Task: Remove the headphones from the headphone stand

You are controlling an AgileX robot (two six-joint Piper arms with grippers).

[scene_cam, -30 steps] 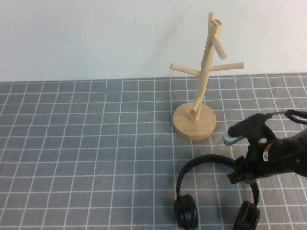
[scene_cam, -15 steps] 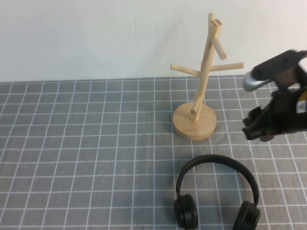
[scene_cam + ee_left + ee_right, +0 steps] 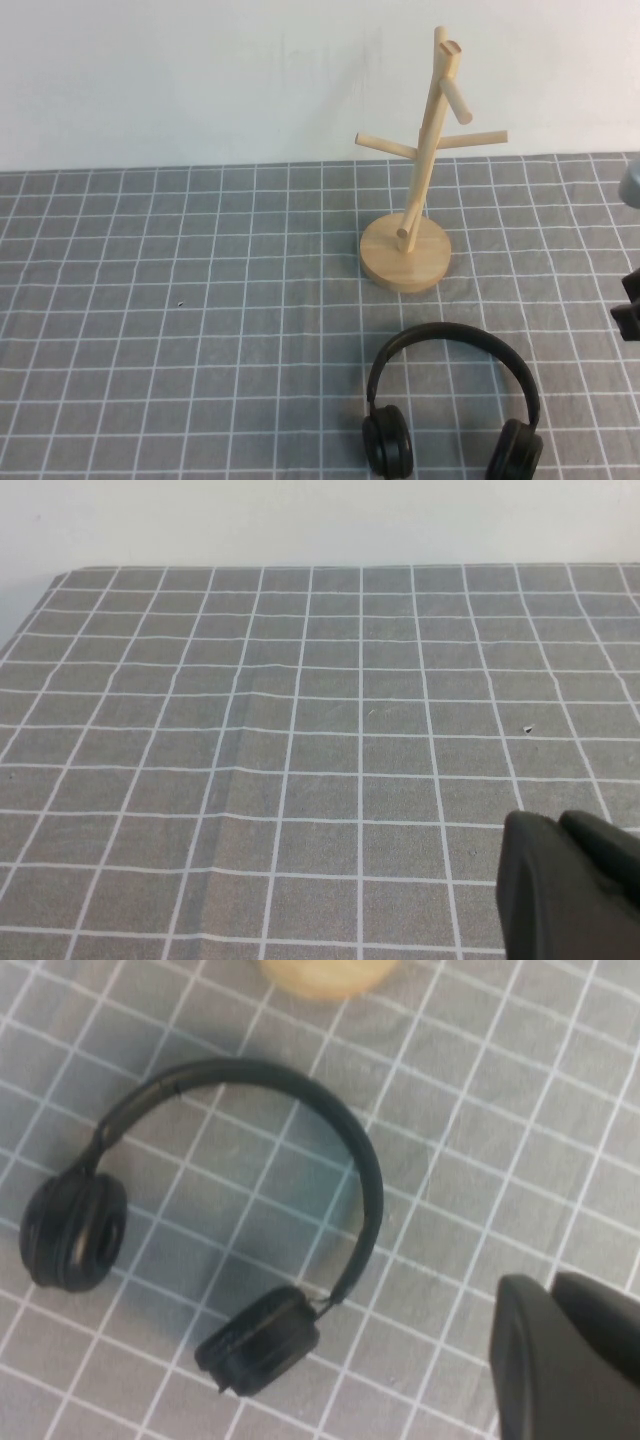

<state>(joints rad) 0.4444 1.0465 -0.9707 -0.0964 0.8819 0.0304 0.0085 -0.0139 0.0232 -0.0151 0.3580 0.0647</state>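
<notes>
Right claw point(image 3: 565, 1360) shows as two dark fingers pressed close together, holding nothing, and I see it off to the side of the headphones point(image 3: 452, 405), well apart from them. Left claw point(image 3: 570, 880) is over bare grid cloth point(image 3: 300, 730), far from the headphones, fingers close together too, with nothing in them.

What could go wrong? I think the whole job is left to do. If my right arm swings low, it could bump the headphones and slide them.

Those headphones lie flat on the cloth, in front of the headphone stand point(image 3: 415, 190) and not touching it. Both ear cups sit on the near side, and the arch of the band points toward the stand. Their long way runs side to side, cup to cup.

Behind them the stand is upright, pegs bare.
</notes>
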